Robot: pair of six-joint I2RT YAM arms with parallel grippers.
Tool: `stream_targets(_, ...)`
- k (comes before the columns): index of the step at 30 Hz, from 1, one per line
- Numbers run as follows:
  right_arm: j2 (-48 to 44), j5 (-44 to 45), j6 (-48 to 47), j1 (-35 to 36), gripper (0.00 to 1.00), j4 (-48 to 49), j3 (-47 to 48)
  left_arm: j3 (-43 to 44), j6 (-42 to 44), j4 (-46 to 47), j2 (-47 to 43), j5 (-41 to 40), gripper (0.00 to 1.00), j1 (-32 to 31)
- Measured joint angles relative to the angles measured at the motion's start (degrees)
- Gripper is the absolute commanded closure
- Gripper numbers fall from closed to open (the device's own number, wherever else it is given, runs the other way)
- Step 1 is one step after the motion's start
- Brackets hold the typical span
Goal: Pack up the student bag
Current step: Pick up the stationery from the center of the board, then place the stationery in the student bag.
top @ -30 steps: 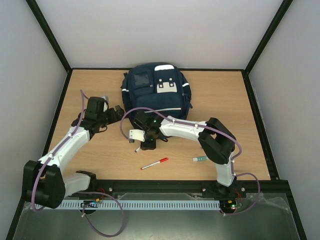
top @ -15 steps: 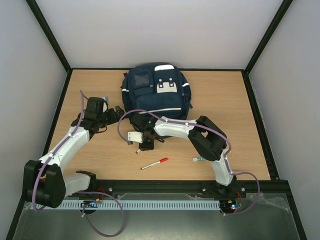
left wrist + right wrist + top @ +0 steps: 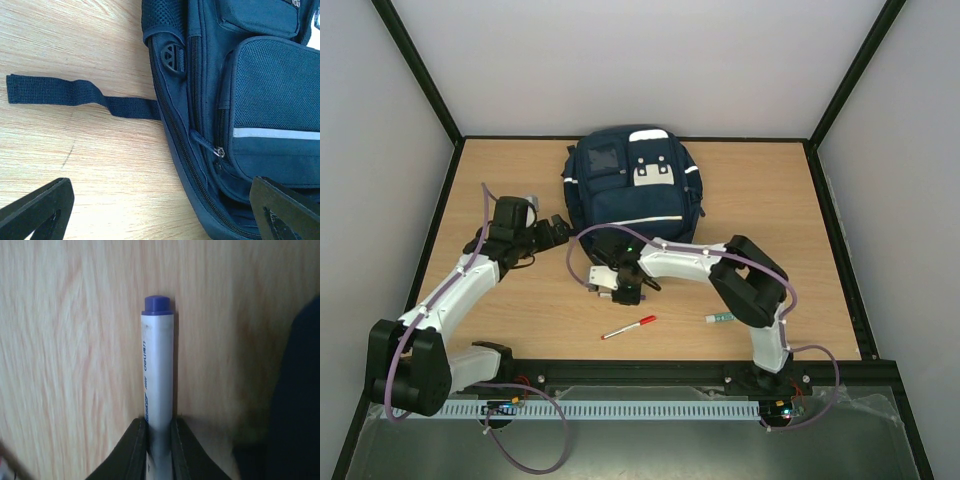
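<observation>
Marker (image 3: 158,365) base hidden in right hand (image 3: 159,435); blurred edge probably student bag (image 3: 300,390).

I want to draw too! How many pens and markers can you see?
2. A blue-capped marker pinched in the right claw; a red-capped pen lying on the table. More may hide in the bag.

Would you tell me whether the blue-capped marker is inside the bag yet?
Out: the right hand grips the marker above the table, near the student bag.
</observation>
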Motion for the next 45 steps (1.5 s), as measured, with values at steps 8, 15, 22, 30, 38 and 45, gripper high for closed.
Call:
stream_targets(8, -10.62, 1.75, 1.99, -3.34, 0.97, -1.18, -13.53, 0.0, 0.02, 0.11, 0.31, 1.79, 0.02, 0.0)
stream_targets(15, -22.47, 0.68, 2.25, -15.58, 0.99, -2.12, -21.73, 1.62, 1.68, 0.48, 2.6, 4.07, 0.1, -1.49)
stream_targets(22, -35.76, -5.46, 3.56, -29.68, 0.99, -1.33, -24.41, 9.6, 9.2, 1.18, 5.88, 1.16, 0.14, -11.43)
stream_targets(30, -38.49, -11.23, 9.57, -39.21, 0.99, 2.32, -26.08, 19.54, 26.1, -0.72, 15.52, -7.82, 0.29, -24.61)
stream_targets(38, -40.11, -11.41, 12.66, -40.89, 0.99, 5.03, -29.29, 21.42, 39.32, -3.13, 23.76, -15.74, 0.32, -33.22)
stream_targets(45, -40.98, -11.41, 13.7, -41.09, 0.99, 5.6, -29.7, 25.68, 43.82, -3.91, 30.64, -22.58, 0.35, -35.74)
